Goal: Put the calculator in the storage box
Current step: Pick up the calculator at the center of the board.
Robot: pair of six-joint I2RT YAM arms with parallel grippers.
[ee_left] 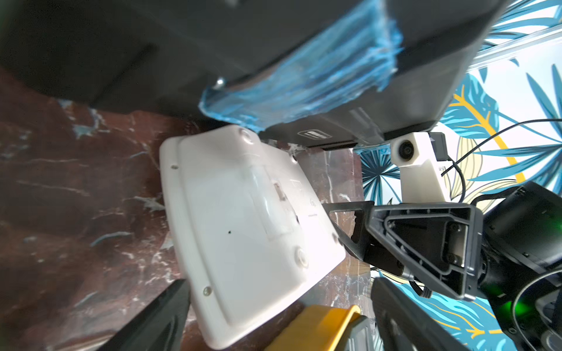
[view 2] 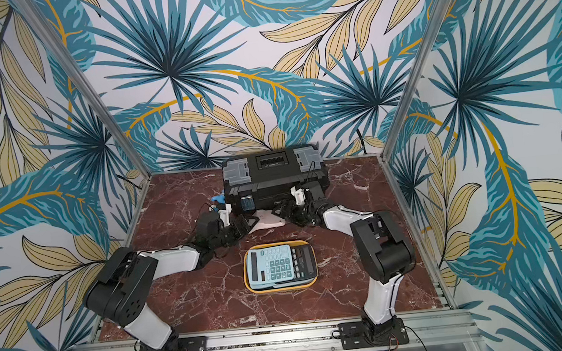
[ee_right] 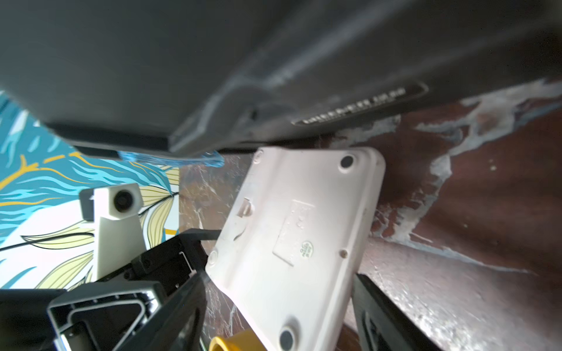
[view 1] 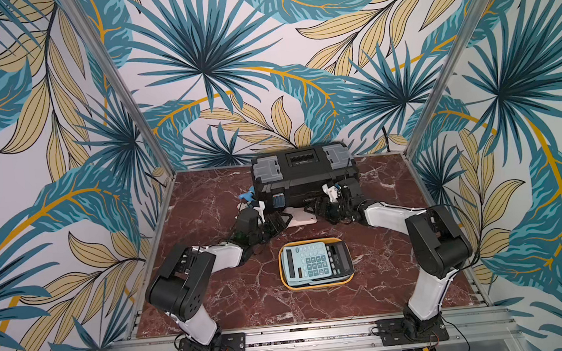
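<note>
— Left fingers (ee_left: 164, 316)?
— Released, spread wide around one end of the white calculator (view 1: 298, 218).
— Where is it?
— Back up on the surface (view 1: 213, 293), by the black toolbox (view 1: 304, 177), outside the storage box (ee_left: 319, 328). That holds a light-blue calculator (view 1: 306, 262) over a black calculator (view 1: 340, 256).
— Right fingers (ee_right: 179, 307)?
— At the opposite end, set against both its edges, grasping it.

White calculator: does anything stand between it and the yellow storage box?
Nothing on the bare table between the white calculator and the storage box. Inside the box, though, a light blue calculator and a black calculator already cover the floor.
</note>
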